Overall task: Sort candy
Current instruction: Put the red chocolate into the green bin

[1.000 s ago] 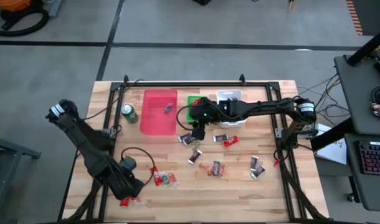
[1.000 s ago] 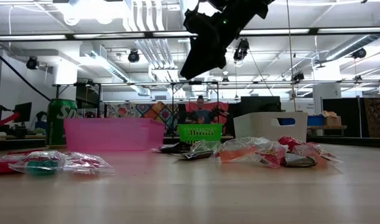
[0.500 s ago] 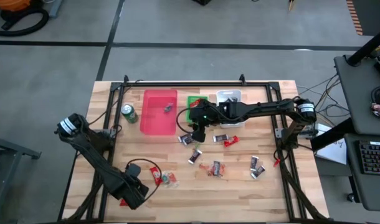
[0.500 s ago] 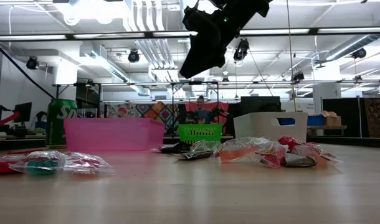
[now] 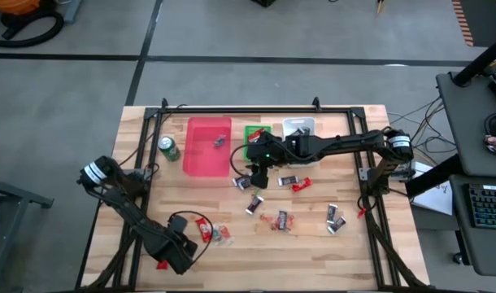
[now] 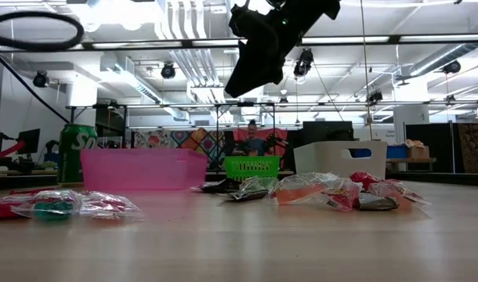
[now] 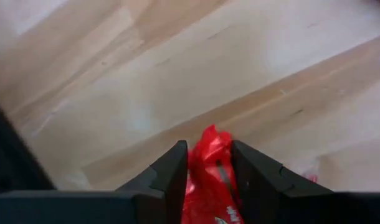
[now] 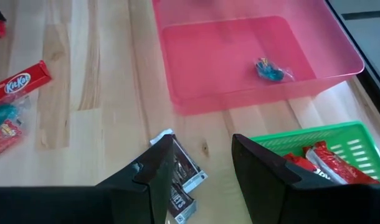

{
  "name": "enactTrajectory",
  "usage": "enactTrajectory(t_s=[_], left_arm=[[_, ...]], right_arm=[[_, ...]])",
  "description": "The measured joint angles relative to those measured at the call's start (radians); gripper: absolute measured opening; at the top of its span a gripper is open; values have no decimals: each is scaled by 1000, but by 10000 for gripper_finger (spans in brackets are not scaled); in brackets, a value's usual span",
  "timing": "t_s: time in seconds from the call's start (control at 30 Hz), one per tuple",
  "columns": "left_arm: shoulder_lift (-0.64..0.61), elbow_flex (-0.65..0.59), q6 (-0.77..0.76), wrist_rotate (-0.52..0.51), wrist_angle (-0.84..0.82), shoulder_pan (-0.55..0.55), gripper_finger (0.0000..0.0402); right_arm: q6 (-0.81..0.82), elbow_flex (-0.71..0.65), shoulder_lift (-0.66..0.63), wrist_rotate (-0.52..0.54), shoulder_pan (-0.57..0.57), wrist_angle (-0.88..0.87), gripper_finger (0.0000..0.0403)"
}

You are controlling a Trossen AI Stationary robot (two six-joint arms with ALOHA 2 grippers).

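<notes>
Small wrapped candies lie scattered on the wooden table (image 5: 345, 252): dark ones (image 5: 244, 181), red ones (image 5: 295, 184) and clear ones (image 5: 222, 236). My left gripper (image 5: 176, 256) is by the near left corner, closing on a red-wrapped candy (image 7: 209, 171). My right gripper (image 5: 256, 177) hangs open, high above the table (image 6: 247, 70), over a dark-wrapped candy (image 8: 180, 180) lying flat just in front of the pink bin (image 8: 252, 62). A teal candy (image 8: 269, 70) lies in that bin, and red ones (image 8: 327, 158) lie in the green basket (image 8: 302, 137). My left gripper has the red candy between its two fingers (image 7: 174, 168). The crumpled end of the wrapper (image 7: 210, 137) sticks out past the fingertips. Whether the candy is clear of the table, I cannot tell.
Along the far side stand a green can (image 5: 168, 149), the pink bin (image 5: 209, 146), the green basket (image 5: 256, 133) and a white bin (image 5: 300, 125). A red KitKat (image 8: 19, 81) lies left of the dark candy. A black frame (image 5: 232, 109) rims the table. Bare wood lies between the candy clusters.
My left arm has come down toward the table. Its gripper has shifted a little to the right near the red candy, and its cable loop has come into the top left of the low view.
</notes>
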Motion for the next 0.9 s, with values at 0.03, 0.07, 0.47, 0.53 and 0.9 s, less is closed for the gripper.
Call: enactTrajectory(t_s=[0.03,0.07,0.47,0.53,0.9], left_arm=[[5,-5,0,0,14,0,102],[7,-9,0,0,23,0,95],[-43,5,54,-190,-56,2,10],[-60,10,71,-240,-88,2,8],[-277,48,597,-1002,127,28,1]], right_arm=[[0,0,0,0,0,0,155],[0,0,0,0,1,0,155],[5,-1,-25,0,3,-36,139],[5,-1,-51,0,5,-37,136],[-25,-93,-187,0,91,-19,129]])
